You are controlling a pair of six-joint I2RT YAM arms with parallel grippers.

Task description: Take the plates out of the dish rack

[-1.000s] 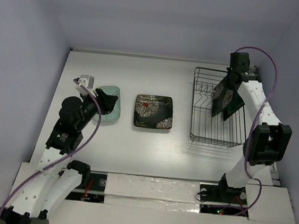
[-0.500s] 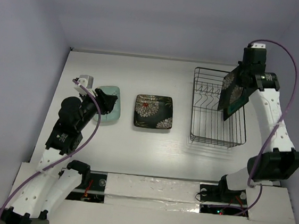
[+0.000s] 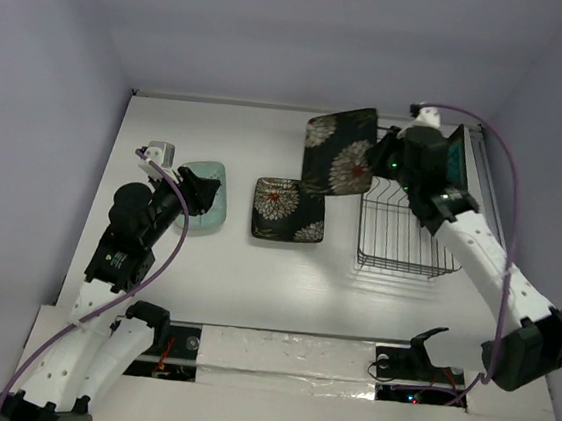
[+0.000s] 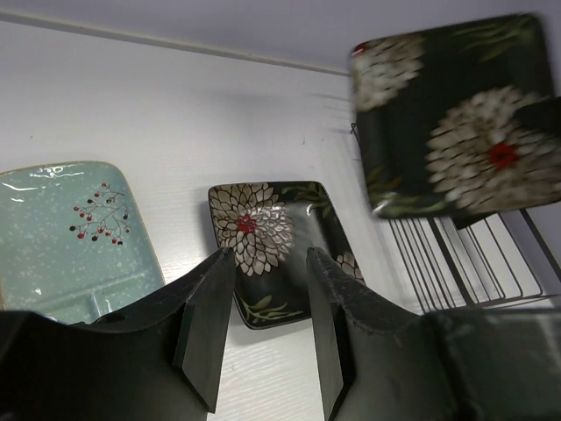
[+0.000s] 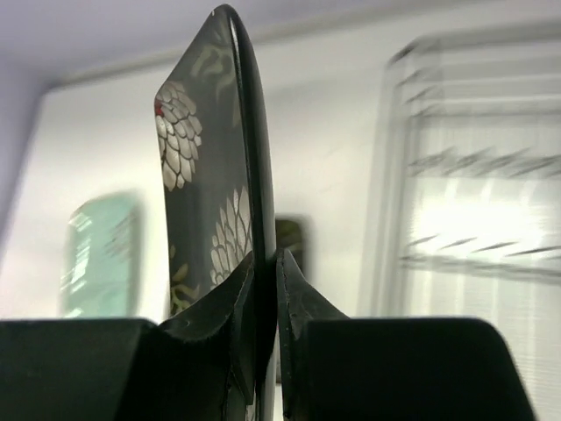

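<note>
My right gripper [image 3: 375,160] [image 5: 265,259] is shut on the edge of a black flowered plate [image 3: 339,151] [image 5: 210,158] [image 4: 456,140]. The plate hangs in the air just left of the dish rack [image 3: 410,229] [image 4: 473,254] [image 5: 473,175]. A plate with a teal centre [image 3: 456,155] stands at the rack's far right, partly hidden by my right arm. A second black flowered plate [image 3: 288,209] [image 4: 254,219] and a pale mint plate [image 3: 207,195] [image 4: 61,228] [image 5: 101,254] lie flat on the table. My left gripper [image 3: 198,194] [image 4: 267,254] hovers open and holds nothing, at the mint plate's near edge.
The white table [image 3: 255,268] is walled at the back and on both sides. The rack stands near the right wall. My right arm stretches over the rack's right side.
My right gripper has lifted the flowered plate out of the rack and swung it left, above the table beside the rack. The left arm has not moved.
</note>
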